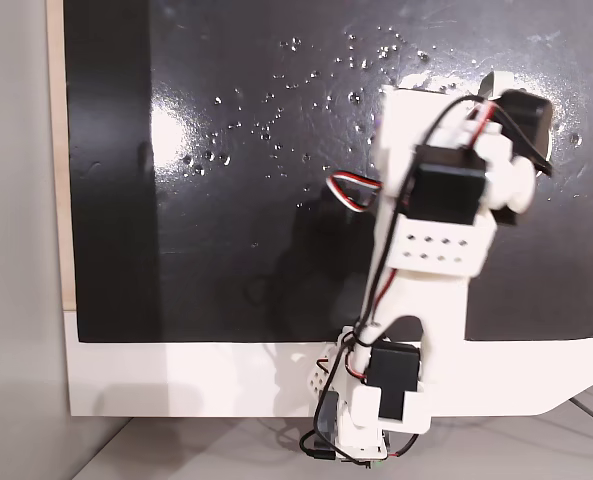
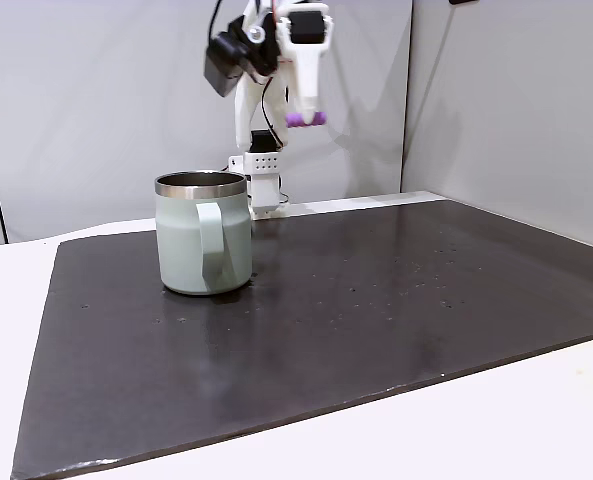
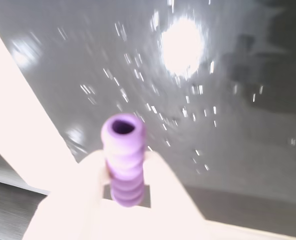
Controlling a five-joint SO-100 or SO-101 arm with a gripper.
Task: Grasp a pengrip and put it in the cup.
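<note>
Carrying pengrip [image 3: 123, 160] clamped between closed fingers [image 3: 160, 185], raised well above worktop [image 2: 376, 300]; needing travel over cup [image 2: 204, 233], then releasing inside.

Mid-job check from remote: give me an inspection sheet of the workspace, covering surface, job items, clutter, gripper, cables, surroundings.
Surface: black mat on a white table; small bright specks scattered across the mat, glare from a lamp.
Pengrip: purple ribbed pengrip clamped between the jaws, raised well above the mat, also seen in a fixed view.
Cup: cup upright on the mat, handle toward the camera; inside not visible.
Clutter: nothing seen.
Gripper: gripper shut on the pengrip, high in the air, not over the cup.
Cables: black, red and white wires looped along the arm, off the mat.
Surroundings: plain grey walls.
</note>
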